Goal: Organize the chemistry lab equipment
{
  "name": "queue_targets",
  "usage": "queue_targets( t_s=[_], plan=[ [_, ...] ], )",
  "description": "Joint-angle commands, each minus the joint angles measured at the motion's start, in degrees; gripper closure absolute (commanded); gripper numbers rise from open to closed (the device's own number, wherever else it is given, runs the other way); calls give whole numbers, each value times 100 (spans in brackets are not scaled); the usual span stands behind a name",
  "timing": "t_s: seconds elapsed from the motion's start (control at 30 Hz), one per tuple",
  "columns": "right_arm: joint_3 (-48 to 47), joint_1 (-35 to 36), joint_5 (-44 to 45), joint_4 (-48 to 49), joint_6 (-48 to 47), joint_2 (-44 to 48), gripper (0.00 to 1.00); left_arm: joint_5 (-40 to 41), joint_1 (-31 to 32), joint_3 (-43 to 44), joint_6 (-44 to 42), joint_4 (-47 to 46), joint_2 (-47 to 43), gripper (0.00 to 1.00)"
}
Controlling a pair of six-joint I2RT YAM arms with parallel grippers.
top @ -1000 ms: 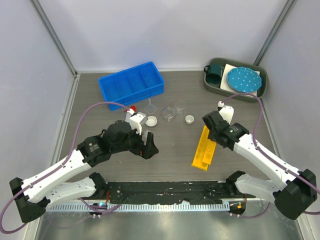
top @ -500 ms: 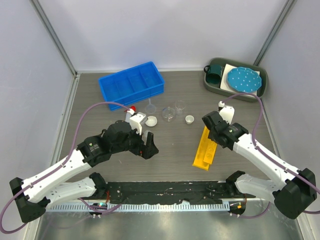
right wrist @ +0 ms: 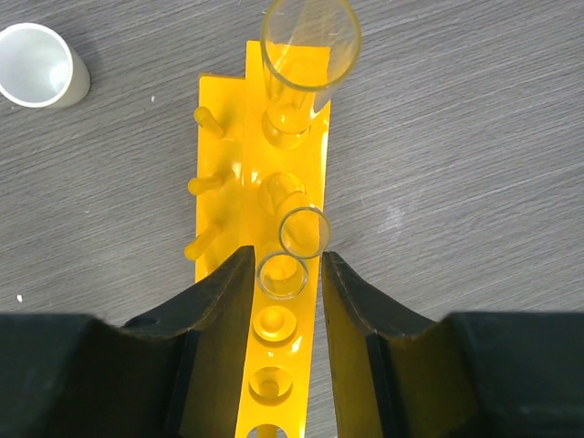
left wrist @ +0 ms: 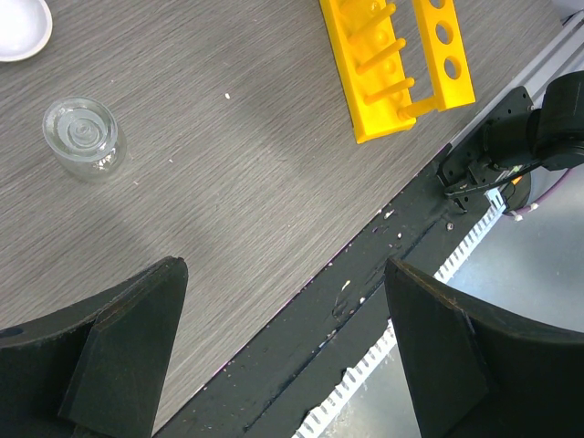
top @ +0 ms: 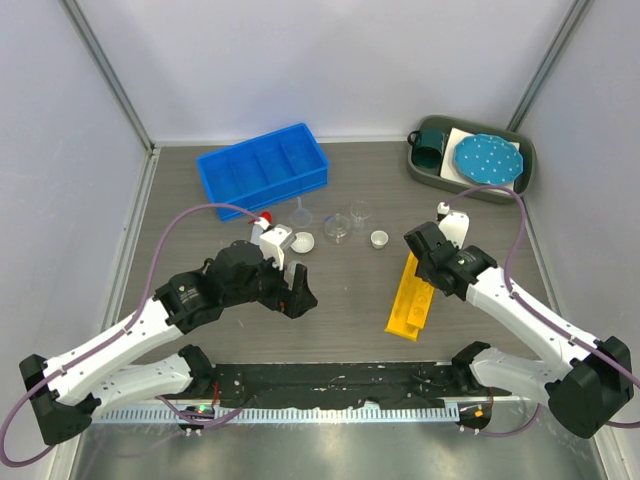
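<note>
Yellow plastic fills my right wrist feed: the yellow tube rack [right wrist: 228, 155] lies on the grey wood-grain desk [right wrist: 456, 182], and its row of holes runs down between the right jaws. Their black fingers [right wrist: 214, 310] stand close together on either side of the holed strip, with a small clear tube [right wrist: 281, 276] between them. I cannot tell whether the pads actually press on it. A second small tube [right wrist: 304, 233] sits just beyond it, and a wider clear tube [right wrist: 308, 41] stands at the rack's far end. A white round dish [right wrist: 36, 78] sits on the desk off to the left of the rack.

From overhead, the rack is right of centre, angled, with the right jaws over its far end. The left jaws are spread wide with nothing between them. On my left wrist feed their fingers [left wrist: 128, 347] frame bare desk, with a small clear beaker [left wrist: 84, 137] farther out.

The white squeeze bottle [top: 272, 240] with its red nozzle [top: 265, 218] stands just behind the left wrist. Beside it, across mid-desk, are a funnel [top: 302, 213], two more clear beakers [top: 337, 228] and another white dish [top: 303, 242].

A blue bin [top: 262, 165] sits at the far left. A grey tray [top: 524, 172] at the far right holds a teal mug [top: 430, 145] and a blue dotted plate [top: 488, 158].
</note>
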State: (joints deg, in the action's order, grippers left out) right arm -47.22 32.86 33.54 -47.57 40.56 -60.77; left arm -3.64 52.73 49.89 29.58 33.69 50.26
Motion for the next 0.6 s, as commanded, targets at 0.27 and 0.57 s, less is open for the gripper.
queue_targets(
  t_s=[0.27,0.57],
  plan=[
    [-955,115,74,-603,-127,-92,53,100,-26,135,47,-30,-25,7],
    [-1702,528,-479,-1228,-180,-233,42,311,-26,539,144,479,45,7]
  ],
)
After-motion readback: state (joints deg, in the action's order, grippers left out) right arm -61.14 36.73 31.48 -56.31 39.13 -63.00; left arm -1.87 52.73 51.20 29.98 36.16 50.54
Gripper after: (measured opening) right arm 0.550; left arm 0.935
